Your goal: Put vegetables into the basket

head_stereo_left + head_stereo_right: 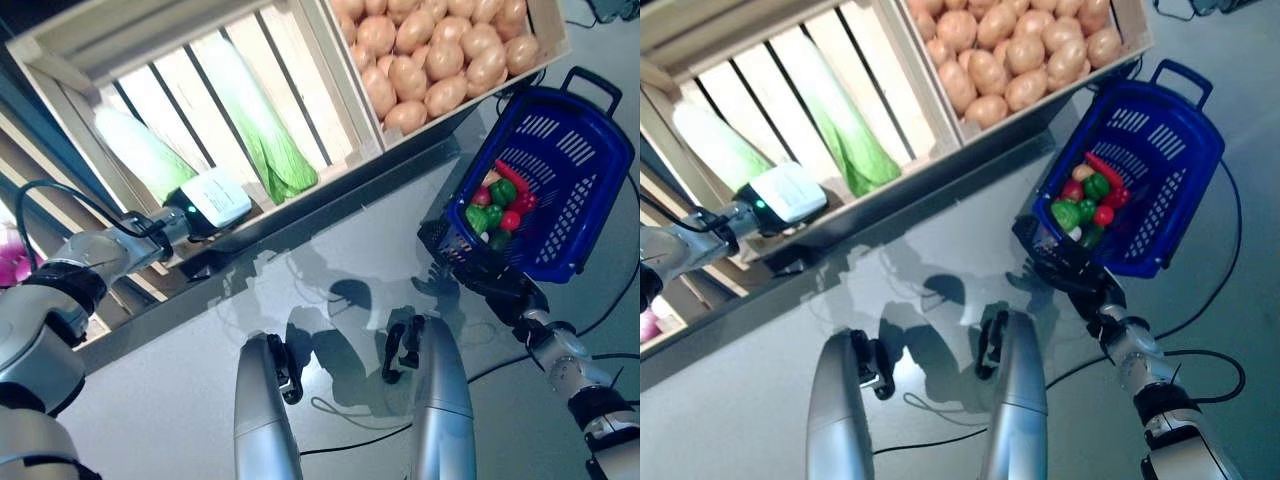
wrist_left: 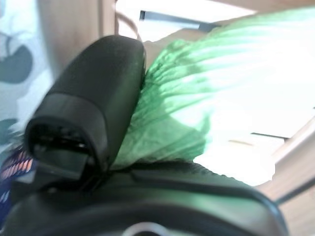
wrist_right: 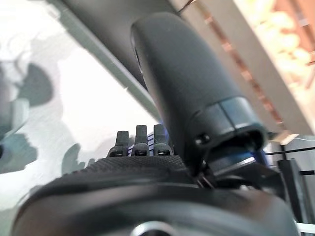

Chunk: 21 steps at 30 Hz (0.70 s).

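The basket (image 1: 560,170) is blue plastic with slotted walls and a dark hinged handle (image 1: 592,80) at its far rim; it is tilted, open side facing the robot, and hangs over the grey floor just beside the shelf (image 1: 330,200) edge. Inside, at its low end, lie several small vegetables (image 1: 498,205): green pieces, red round pieces, one long red piece and one pale piece; all are grouped together and touching.

The right hand (image 1: 480,275) is at the basket's lower rim; in the right wrist view its fingers (image 3: 140,140) are spread over a blue edge and the thumb (image 3: 189,78) stands above them; the hand is open at the basket.

The left hand (image 1: 205,215) reaches into the left wooden crate (image 1: 90,50); its back carries a white cover with a green light. In the left wrist view the thumb (image 2: 98,103) lies against a green, ribbed leafy vegetable (image 2: 197,98); the fingers are hidden, so whether the hand grasps it cannot be told.

The left crate has slatted sides and holds long leafy vegetables, pale at the stalk and green at the leaf end: one (image 1: 140,150) beside the left hand, another (image 1: 265,130) in the crate's middle. The right crate (image 1: 545,40) is filled with tan potatoes (image 1: 430,50) packed closely together; both crates stand on the shelf, tilted toward the robot.
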Available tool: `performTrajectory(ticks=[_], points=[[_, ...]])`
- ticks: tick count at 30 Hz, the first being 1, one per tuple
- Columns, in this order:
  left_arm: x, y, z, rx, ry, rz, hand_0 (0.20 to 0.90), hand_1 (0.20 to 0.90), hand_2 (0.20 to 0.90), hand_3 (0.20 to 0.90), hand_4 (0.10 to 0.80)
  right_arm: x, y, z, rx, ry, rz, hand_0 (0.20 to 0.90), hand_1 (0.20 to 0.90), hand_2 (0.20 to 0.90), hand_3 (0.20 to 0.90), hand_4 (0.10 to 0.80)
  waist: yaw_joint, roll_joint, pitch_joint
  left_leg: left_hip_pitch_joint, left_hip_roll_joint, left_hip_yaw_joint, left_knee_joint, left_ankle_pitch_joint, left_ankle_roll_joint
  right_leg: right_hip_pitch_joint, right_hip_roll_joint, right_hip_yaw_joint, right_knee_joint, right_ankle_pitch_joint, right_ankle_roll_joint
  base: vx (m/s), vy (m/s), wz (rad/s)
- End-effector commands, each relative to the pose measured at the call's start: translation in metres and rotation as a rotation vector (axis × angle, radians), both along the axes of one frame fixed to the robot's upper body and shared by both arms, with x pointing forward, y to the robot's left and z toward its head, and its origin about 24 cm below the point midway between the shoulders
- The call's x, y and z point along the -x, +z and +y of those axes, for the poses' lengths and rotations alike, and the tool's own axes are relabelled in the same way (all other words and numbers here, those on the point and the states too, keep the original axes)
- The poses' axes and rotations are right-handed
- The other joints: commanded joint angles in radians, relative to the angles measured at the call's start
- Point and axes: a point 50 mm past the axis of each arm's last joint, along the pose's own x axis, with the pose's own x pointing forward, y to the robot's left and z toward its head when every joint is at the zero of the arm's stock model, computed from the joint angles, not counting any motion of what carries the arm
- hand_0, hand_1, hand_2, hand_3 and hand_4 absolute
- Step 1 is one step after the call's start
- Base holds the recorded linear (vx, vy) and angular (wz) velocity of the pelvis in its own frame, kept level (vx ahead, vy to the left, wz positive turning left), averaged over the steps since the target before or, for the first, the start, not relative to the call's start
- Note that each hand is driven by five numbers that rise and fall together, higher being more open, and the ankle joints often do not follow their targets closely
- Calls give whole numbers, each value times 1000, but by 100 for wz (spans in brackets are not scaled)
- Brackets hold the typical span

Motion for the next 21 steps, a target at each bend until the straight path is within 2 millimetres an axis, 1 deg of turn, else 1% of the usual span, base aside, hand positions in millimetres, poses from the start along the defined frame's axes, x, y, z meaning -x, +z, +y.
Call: performTrajectory(ticks=[1,2,3,4,8,9,10,11,12,13,14,15,16,18,19,21], points=[[4,46,20,93,2,-202,300,300,300,300,400,-7,32,-13,-1,-63,-187,900,900,900,900,800,-9,22,-34,151,-34,61,-163,-19,88,201,12,33,-207,62,-1,74,-24,2],[4,46,18,115,-21,-208,300,300,300,300,400,-5,27,-12,-2,-60,-173,900,900,900,900,800,-9,22,-45,185,-38,63,-191,-17,87,232,15,33,-231,62,0,42,-20,-1],[5,46,17,121,-26,-213,300,300,300,300,400,-4,26,-11,-2,-58,-170,900,900,900,900,800,-9,22,-47,181,-37,63,-179,-21,91,226,12,36,-219,57,-4,40,-26,-4],[6,47,14,156,-51,-234,300,300,300,300,400,-2,22,-10,-2,-52,-159,900,900,900,900,800,-9,22,-56,209,-38,67,-203,-18,91,254,12,34,-240,59,-3,25,-31,-4],[11,56,6,305,-151,-325,300,300,300,300,400,8,7,-3,2,-20,-135,900,900,900,900,800,-8,21,-83,347,-48,86,-342,18,83,389,20,16,-368,88,11,70,-48,1],[14,63,-2,409,-223,-388,300,300,300,300,400,12,1,5,11,11,-140,900,900,900,900,800,-5,18,-102,404,-56,94,-405,39,81,445,27,9,-425,102,17,63,-62,11],[15,63,-4,425,-231,-394,300,300,300,300,400,14,-2,8,13,16,-137,900,900,900,900,800,-4,17,-107,429,-60,97,-431,49,82,470,31,6,-450,109,19,90,-83,12],[18,67,-12,495,-292,-422,300,300,300,300,400,18,-7,16,29,39,-141,900,900,900,900,800,-2,15,-120,472,-67,100,-478,66,83,514,38,2,-494,121,23,80,-57,0],[20,68,-14,534,-310,-433,300,300,300,300,400,19,-8,20,42,50,-144,900,900,900,900,800,-2,14,-122,503,-71,103,-512,78,83,544,42,-1,-525,130,26,90,-73,0],[23,71,-21,619,-350,-446,300,300,300,300,400,20,-9,27,74,53,-151,900,900,900,900,800,3,11,-138,545,-79,106,-562,95,82,584,49,-7,-573,140,32,109,-83,1],[27,74,-29,771,-404,-455,300,300,300,300,400,22,-12,36,104,50,-156,900,900,900,900,800,7,8,-155,604,-89,110,-628,120,84,643,57,-17,-639,160,40,126,-93,4],[29,74,-33,835,-428,-455,300,300,300,300,400,22,-13,41,101,47,-160,900,900,900,900,800,13,5,-166,626,-92,108,-655,131,82,668,62,-22,-671,168,43,136,-96,-2],[33,70,-38,935,-463,-450,300,300,300,300,400,23,-13,49,122,37,-170,900,900,900,900,800,19,3,-179,666,-97,107,-702,150,80,711,71,-30,-724,184,47,129,-83,-15],[40,58,-45,1110,-496,-420,300,300,300,300,400,23,-12,63,250,57,-200,900,900,900,900,800,25,2,-206,762,-108,119,-818,197,75,805,89,-47,-843,222,57,159,-78,-13],[45,53,-49,1204,-516,-396,300,300,300,300,400,21,-7,71,314,77,-227,900,900,900,900,800,29,2,-219,806,-117,125,-879,223,71,850,100,-55,-908,244,62,164,-67,-7],[51,49,-56,1365,-543,-337,300,300,300,300,400,16,0,81,372,133,-249,900,900,900,900,800,37,-1,-247,889,-132,137,-995,267,65,934,120,-67,-1024,282,72,149,-69,-14]])
